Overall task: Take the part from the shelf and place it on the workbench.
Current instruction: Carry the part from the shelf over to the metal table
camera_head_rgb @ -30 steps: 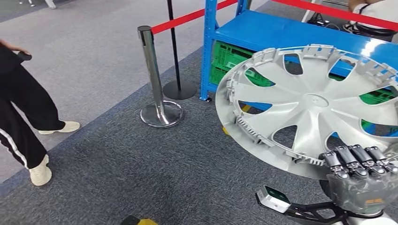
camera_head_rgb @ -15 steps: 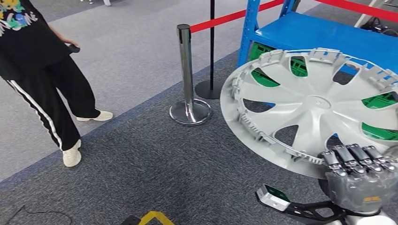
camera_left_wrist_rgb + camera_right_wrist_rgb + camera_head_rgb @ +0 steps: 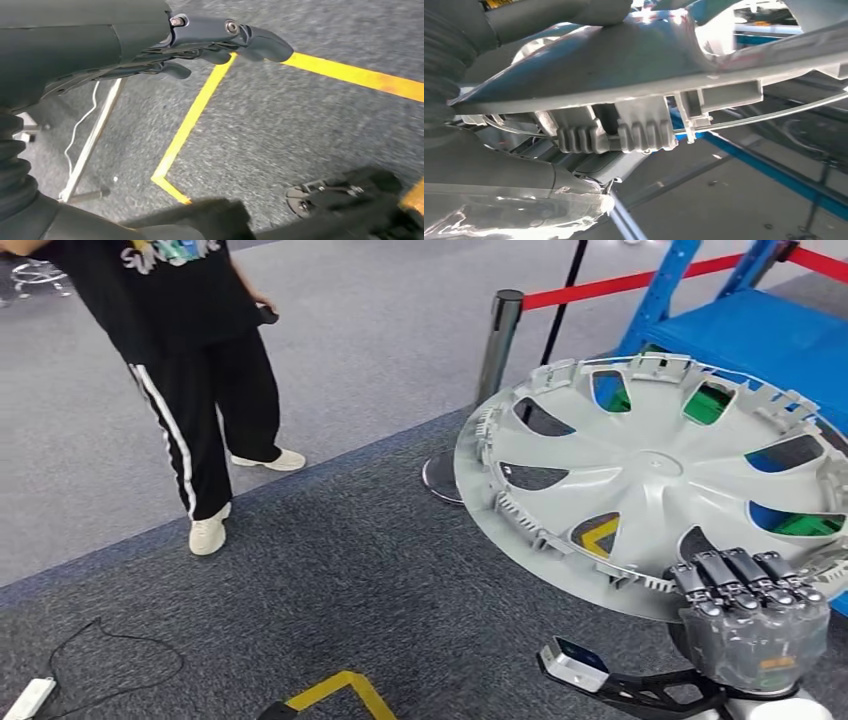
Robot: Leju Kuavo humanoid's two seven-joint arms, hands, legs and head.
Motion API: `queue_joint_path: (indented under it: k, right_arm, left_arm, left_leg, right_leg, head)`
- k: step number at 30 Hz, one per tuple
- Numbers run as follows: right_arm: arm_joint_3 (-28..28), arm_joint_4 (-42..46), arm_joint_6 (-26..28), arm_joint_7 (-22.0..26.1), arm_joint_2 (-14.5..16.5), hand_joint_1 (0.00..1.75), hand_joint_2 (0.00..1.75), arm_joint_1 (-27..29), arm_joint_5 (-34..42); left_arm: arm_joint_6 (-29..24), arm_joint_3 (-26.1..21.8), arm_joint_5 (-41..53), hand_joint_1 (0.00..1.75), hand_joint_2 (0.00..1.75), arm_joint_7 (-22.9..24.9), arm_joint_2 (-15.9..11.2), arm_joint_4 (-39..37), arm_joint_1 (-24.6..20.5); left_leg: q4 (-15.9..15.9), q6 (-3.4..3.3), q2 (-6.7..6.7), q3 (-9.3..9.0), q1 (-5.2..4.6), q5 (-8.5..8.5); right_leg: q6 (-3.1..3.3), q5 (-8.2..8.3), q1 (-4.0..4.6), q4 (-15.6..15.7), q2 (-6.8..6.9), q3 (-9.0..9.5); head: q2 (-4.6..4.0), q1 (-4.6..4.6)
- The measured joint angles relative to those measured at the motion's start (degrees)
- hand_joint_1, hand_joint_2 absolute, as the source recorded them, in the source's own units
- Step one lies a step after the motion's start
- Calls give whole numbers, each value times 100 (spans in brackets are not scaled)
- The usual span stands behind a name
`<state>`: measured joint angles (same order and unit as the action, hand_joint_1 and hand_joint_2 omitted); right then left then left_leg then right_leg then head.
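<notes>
Dark fingers (image 3: 735, 575) of the right hand (image 3: 752, 618) curl over the near rim of the hubcap (image 3: 650, 480), gripping it from below and holding it up over the carpet (image 3: 330, 570). In the right wrist view the thumb (image 3: 514, 170) lies on the smooth side, away from the ribbed clips and the thin wire ring on the hubcap's inner face; the contact itself is hard to make out there.

The left hand (image 3: 200, 42) hangs above the carpet in its wrist view, fingers loosely bent and apart, holding nothing.

The hubcap is silver-grey plastic, round, with broad spokes, dark gaps between them and a row of small tabs around the edge. It tilts, its far edge higher, its right side cut off by the frame. Through the gaps show blue and green bits of the shelf (image 3: 790, 335) behind and a piece of yellow tape.

A chrome post (image 3: 497, 330) with a red belt (image 3: 600, 286) stands just behind the hubcap, its base partly hidden. A person (image 3: 195, 350) in black stands well apart on the left.
</notes>
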<state>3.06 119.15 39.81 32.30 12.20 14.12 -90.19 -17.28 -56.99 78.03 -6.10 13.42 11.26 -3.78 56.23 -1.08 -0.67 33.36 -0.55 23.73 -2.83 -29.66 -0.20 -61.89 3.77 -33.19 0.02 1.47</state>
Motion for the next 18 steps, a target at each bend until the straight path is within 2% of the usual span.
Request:
queue_joint_path:
  k: [1, 2, 3, 4, 5, 6, 8, 9, 10, 11, 12, 13, 15, 16, 17, 18]
  right_arm:
    - [-1, -13, 1, -4, 0, 175, 175, 3, 1]
    - [0, -29, 1, -8, 0, 175, 175, 6, 1]
    - [0, -49, 0, -9, 0, 175, 175, 9, 1]
    - [0, -70, 0, -9, 0, 175, 175, 13, 1]
    - [0, -92, -1, -8, 0, 175, 175, 16, 0]
    - [0, -112, -1, -5, 0, 175, 175, 18, 0]
    - [0, -143, -1, 2, 0, 175, 175, 11, -1]
    - [0, -155, 0, 5, 0, 175, 175, 8, 0]
    - [0, -167, 0, 9, 0, 175, 175, 7, 1]
    - [-1, -179, 0, 11, 0, 175, 175, 6, 1]
    - [-1, -188, 0, 13, 0, 175, 175, 7, 1]
    - [-3, -199, -1, 13, 1, 175, 175, 4, -1]
    - [-7, -211, 0, 11, 2, 175, 175, 3, 0]
    - [-8, -215, 0, 11, 3, 175, 175, 1, 0]
    - [-8, -219, 1, 10, 4, 175, 175, 2, 1]
    - [-7, -225, 1, 10, 4, 175, 175, 2, 1]
  left_arm:
    - [9, -1, 1, 0, 175, 0, -2, 0, -2]
    - [19, -1, 2, 0, 175, 0, -3, 0, -8]
    - [27, -1, 3, 0, 175, 0, -2, 0, -10]
    - [33, -1, 3, 0, 175, 0, -2, 0, -10]
    - [39, -1, 3, 0, 175, 0, -3, 0, -10]
    - [45, -1, 4, 0, 175, 0, -3, 0, -11]
    - [60, -2, 10, 0, 175, 1, -2, 0, -19]
    - [68, -2, 14, 0, 175, 1, -2, 0, -20]
    - [72, -3, 17, 0, 175, 2, -2, 0, -18]
    - [76, -3, 19, 0, 175, 2, -3, 0, -12]
    - [76, -3, 19, 0, 175, 2, -3, 0, -7]
    - [76, -2, 19, 0, 175, 2, -4, 0, -4]
    - [75, -2, 20, 0, 175, 2, -9, 0, -12]
    - [74, -3, 20, 0, 175, 2, -16, 0, -22]
    - [75, -4, 20, 0, 175, 3, -27, 0, -35]
    - [78, -4, 19, 0, 175, 5, -38, 0, -48]
  left_leg:
    - [0, -21, 68, 6, 1, -7]
    - [0, -38, 141, 10, -1, -13]
    - [1, -47, 221, 12, -3, -17]
    - [2, -50, 302, 13, -5, -21]
    - [2, -50, 388, 10, -6, -28]
    - [3, -44, 479, 6, -6, -35]
    - [11, -14, 638, 8, -2, -52]
    - [12, 12, 703, 21, 9, -65]
    - [6, 45, 758, 40, 27, -83]
    - [-7, 89, 816, 63, 47, -109]
    - [-31, 131, 877, 79, 72, -137]
    - [-28, 162, 838, 97, 77, -140]
    - [209, 222, 557, 222, 65, 29]
    - [497, 253, 366, 358, 65, 206]
    - [856, 296, 255, 529, 79, 392]
    - [1185, 337, 206, 683, 103, 529]
  right_leg:
    - [-10, -188, -6, -367, -183, -160]
    - [-11, -362, -6, -775, -287, -346]
    - [-9, -472, -2, -1105, -339, -508]
    - [-3, -478, 2, -1251, -359, -589]
    - [10, -372, 3, -1167, -374, -559]
    - [30, -178, 3, -864, -411, -418]
    - [77, 179, -11, -31, -674, -16]
    - [87, 264, -13, 264, -803, 134]
    - [97, 287, -7, 423, -896, 216]
    - [109, 289, 8, 477, -903, 243]
    - [128, 321, 21, 517, -834, 270]
    - [158, 356, 23, 572, -758, 297]
    - [216, 411, 2, 677, -583, 351]
    - [230, 421, -4, 699, -490, 364]
    - [238, 420, -9, 703, -398, 364]
    - [232, 416, -19, 702, -303, 362]
  head:
    - [0, -18]
    - [0, -31]
    - [0, -38]
    - [0, -42]
    - [0, -46]
    - [0, -45]
    - [0, -43]
    - [0, -42]
    - [0, -38]
    - [0, -39]
    - [0, -37]
    - [0, -41]
    - [0, -33]
    - [0, -31]
    - [0, -21]
    - [0, -19]
